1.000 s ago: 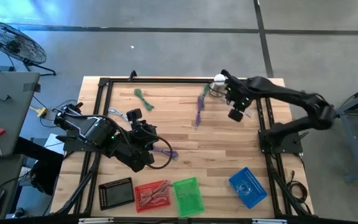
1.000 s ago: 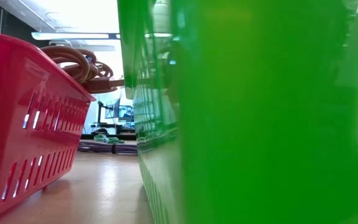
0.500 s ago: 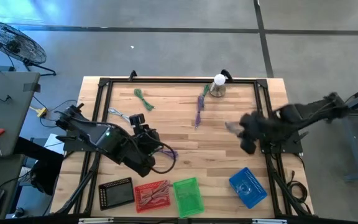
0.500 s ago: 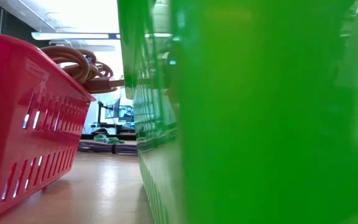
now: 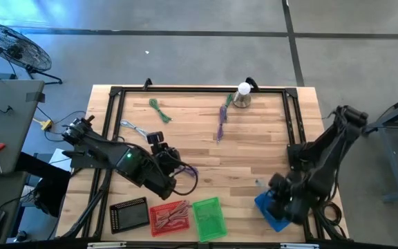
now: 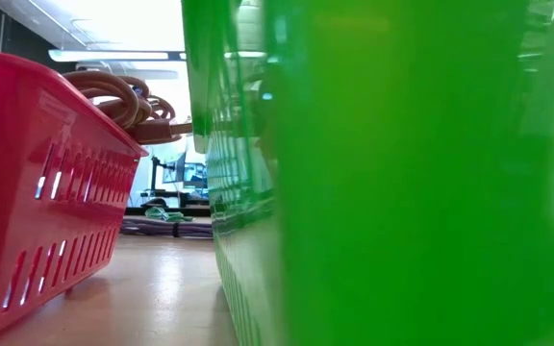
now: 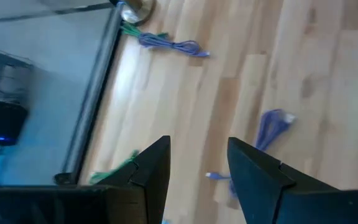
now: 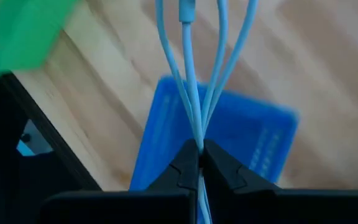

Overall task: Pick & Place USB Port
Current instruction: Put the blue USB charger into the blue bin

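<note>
**Light-blue USB cable held above the blue basket; release outstanding**

Item in hand: a light-blue cable (image 8: 191, 74), several strands gathered together, is pinched between the tightly closed fingers of the right gripper (image 8: 199, 163). In the right wrist view the strands are seen running out from the fingertips with a connector end among them, and the blue basket (image 8: 247, 143) is seen directly beyond. In the high view the right gripper (image 5: 284, 197) is placed over the blue basket (image 5: 268, 216) at the near right corner of the table (image 5: 254, 149). Whether the cable already touches the basket cannot be told.

Progress, as judged: this cable is lifted and carried to its bin; only lowering and letting go are left for it.

Sorted stock: brownish-red coiled cables (image 6: 128, 101) are seen heaped in the red basket (image 6: 46, 183); the green basket (image 5: 209, 217) is set just beside it and fills most of the low view. A black tray (image 5: 129, 214) is set at the left end of the row.

Unsorted stock on the table: a purple cable (image 5: 187, 173) just beside the left gripper (image 5: 169, 166), a second purple cable (image 5: 221, 124) and a green cable (image 5: 159, 109) toward the far side, and a grey cable (image 5: 131, 127) near the left rail. A small metal stand with a white ball (image 5: 242, 95) is set at the far edge.

Left gripper (image 7: 197, 162): fingers parted and empty, held above the wood with the purple cable (image 7: 272, 127) ahead of it
</note>
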Robot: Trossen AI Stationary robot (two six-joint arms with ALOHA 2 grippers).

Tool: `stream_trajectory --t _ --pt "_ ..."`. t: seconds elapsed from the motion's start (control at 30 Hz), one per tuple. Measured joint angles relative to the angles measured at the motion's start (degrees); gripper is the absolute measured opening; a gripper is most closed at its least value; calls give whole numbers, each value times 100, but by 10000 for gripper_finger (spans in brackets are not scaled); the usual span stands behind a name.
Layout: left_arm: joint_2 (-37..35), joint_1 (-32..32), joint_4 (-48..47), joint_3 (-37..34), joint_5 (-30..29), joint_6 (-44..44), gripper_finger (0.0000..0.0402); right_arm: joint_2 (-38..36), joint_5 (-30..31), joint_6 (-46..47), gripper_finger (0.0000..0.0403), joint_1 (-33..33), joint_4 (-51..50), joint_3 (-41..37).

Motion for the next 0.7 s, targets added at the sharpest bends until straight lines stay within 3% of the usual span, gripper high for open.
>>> stream_trajectory --t 0.37,0.7 --pt "0 -2 370 -2 345 -3 154 1126 -776 865 9 220 437 128" --pt "0 -4 566 -1 660 28 154 1193 -678 762 107 209 439 126"
